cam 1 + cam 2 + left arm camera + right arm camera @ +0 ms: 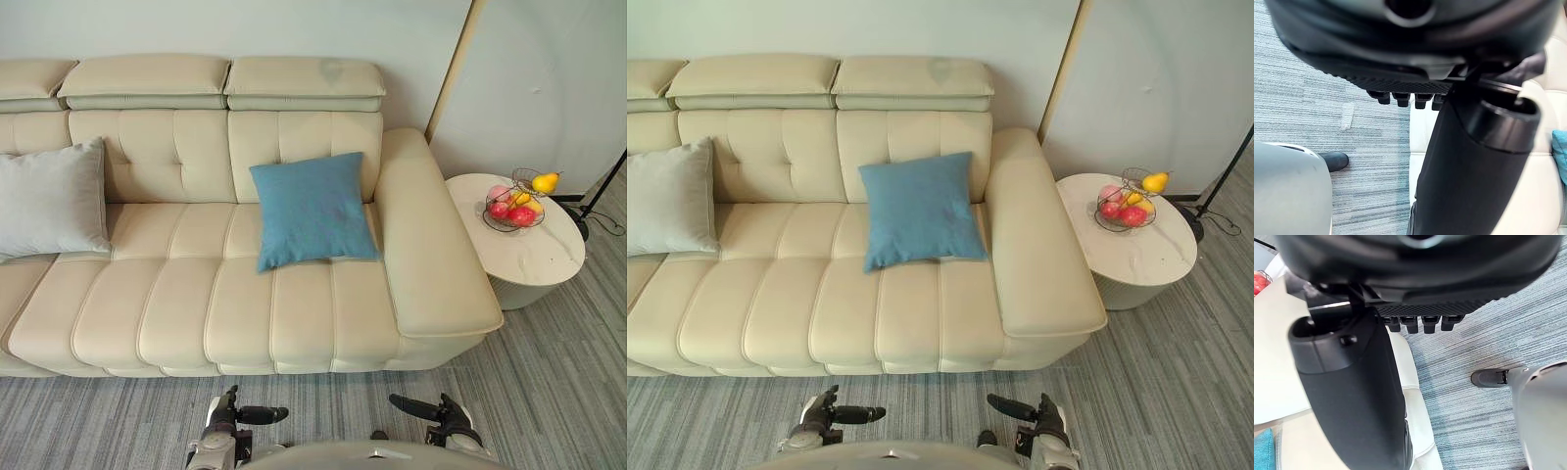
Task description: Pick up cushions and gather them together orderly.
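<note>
The left hand and right hand hang empty and loosely spread before the sofa, so pickup has not begun; next comes a forward reach to the blue cushion, well apart from the grey cushion.

The left hand and the right hand hang low at the bottom of the head views, well apart. Their thumbs point inward toward each other, and the fingers are relaxed, uncurled.
</note>
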Available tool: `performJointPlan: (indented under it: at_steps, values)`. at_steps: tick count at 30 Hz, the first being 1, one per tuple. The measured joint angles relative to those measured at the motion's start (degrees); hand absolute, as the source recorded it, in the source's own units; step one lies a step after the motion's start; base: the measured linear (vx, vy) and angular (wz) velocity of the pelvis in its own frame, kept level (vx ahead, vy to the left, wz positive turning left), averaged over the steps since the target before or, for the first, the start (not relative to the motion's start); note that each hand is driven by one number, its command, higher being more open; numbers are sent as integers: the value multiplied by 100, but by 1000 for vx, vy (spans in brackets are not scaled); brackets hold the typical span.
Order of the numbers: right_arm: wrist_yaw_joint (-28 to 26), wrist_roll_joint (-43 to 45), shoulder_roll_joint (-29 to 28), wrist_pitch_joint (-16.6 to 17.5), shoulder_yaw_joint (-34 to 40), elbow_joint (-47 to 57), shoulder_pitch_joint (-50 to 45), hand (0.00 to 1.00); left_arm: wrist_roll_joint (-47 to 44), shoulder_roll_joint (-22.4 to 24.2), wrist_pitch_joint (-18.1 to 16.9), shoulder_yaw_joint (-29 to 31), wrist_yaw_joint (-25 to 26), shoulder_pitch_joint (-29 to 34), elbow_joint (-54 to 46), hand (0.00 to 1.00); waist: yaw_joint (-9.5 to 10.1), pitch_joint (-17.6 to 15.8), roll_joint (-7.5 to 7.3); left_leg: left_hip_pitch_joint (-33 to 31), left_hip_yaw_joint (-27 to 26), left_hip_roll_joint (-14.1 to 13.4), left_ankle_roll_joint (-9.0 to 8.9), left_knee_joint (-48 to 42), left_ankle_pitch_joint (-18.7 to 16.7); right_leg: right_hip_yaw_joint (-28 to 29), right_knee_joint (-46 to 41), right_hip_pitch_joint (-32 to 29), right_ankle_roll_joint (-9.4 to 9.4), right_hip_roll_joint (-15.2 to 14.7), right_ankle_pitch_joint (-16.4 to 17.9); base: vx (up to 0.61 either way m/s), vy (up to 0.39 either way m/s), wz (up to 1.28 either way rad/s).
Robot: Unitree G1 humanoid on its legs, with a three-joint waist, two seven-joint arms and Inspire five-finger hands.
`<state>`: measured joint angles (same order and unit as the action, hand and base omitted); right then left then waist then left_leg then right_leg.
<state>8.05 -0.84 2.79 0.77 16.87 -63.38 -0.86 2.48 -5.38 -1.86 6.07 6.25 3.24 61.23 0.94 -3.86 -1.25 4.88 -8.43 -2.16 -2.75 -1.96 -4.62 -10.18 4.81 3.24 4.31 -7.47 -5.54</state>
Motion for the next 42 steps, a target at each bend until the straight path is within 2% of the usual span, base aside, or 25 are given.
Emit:
performJointPlan:
  at_steps: [7,13,17,22,25,27,29,31,33,35,36,37,38,40,41,42]
  values:
    - [-1,3,0,0,2,1,-10,100,-2,1,0,0,0,10,0,100,0,1,8,4,0,0,0,0,0,-10,-6,15,0,-1,0,0,0,0]
    - [-98,108,-28,-1,220,9,-251,100,-80,59,-7,167,-64,60,0,100,0,-19,102,220,-49,-6,1,88,2,-36,-10,202,3,-10,22,-3,1,-1]
    - [-201,347,-41,-17,468,163,-435,100,-352,136,-7,441,-146,151,9,100,-115,-61,160,315,-132,-42,7,106,9,-28,-190,227,57,-25,113,-17,-3,-1]
    - [-253,393,-34,-13,484,308,-617,100,-425,138,-9,437,-182,133,-2,100,-145,-168,158,408,-268,-141,-24,66,-29,75,-360,224,41,19,217,-39,-18,-12]
    - [-247,523,-99,-26,568,564,-753,100,-450,214,-10,520,-188,58,-43,100,-141,-286,173,298,-549,-336,-113,-371,-302,394,-715,-24,-20,160,353,-30,-35,-53]
    - [-239,554,-164,-24,541,760,-787,100,-469,327,-10,669,-184,47,-71,100,-129,-331,195,77,-793,-509,-204,-924,-578,863,-1082,-444,-56,340,446,-1,-52,-96]
    - [-235,558,-177,-25,541,775,-769,100,-460,373,-10,660,-217,25,-84,100,-143,-342,176,11,-802,-528,-218,-988,-591,1110,-1257,-715,-66,432,467,34,-53,-82]
    - [-235,559,-198,-30,509,841,-770,100,-457,380,-10,697,-258,-113,-84,100,-198,-429,123,20,-1038,-561,-207,-995,-629,1390,-1422,-981,-65,539,464,-12,-37,-76]
    - [-237,551,-187,-38,346,944,-755,100,-451,397,-10,898,-266,-144,-89,100,-200,-481,69,42,-1411,-616,-230,-1081,-720,1761,-1595,-1227,-65,685,457,-38,2,-110]
    - [-247,550,-165,-40,125,1056,-654,100,-446,380,-10,1043,-258,-173,-103,100,-228,-582,2,22,-2033,-770,-216,-1402,-949,2275,-1746,-1532,-91,944,340,-55,13,-153]
    - [-249,549,-167,-49,94,1066,-582,100,-446,378,-10,1065,-255,-172,-128,100,-238,-613,8,15,-2324,-888,-228,-1458,-1010,2107,-1760,-1647,-264,933,385,-65,10,-125]
    - [-245,550,-172,-55,105,1067,-527,100,-447,378,-10,1064,-255,-181,-143,100,-236,-642,41,-1,-2599,-965,-240,-1453,-1028,1590,-1909,-1785,-487,794,495,-42,36,-171]
    - [-235,549,-207,-57,98,1074,-427,100,-446,325,-9,1047,-252,-182,-150,100,-229,-671,-42,171,-3098,-1025,-294,-1414,-1042,293,-2434,-2141,-621,365,698,25,20,-161]
    - [-246,559,-258,-51,108,1074,-401,100,-446,261,7,980,-249,-181,-136,100,-246,-679,-111,325,-3519,-1039,-407,-1473,-1094,-953,-2683,-2119,-763,-84,877,127,-17,-145]
    - [-242,552,-208,-37,109,1037,-366,100,-446,262,11,830,-242,-177,-134,100,-267,-680,-52,439,-3739,-1052,-418,-1455,-1087,-1795,-2787,-2050,-865,-360,945,240,-48,-141]
    - [-242,547,-177,-33,168,1012,-335,100,-445,292,5,805,-261,-191,-134,100,-267,-683,35,551,-3871,-1106,-526,-1334,-1020,-2292,-2829,-1969,-954,-416,1006,320,-83,-136]
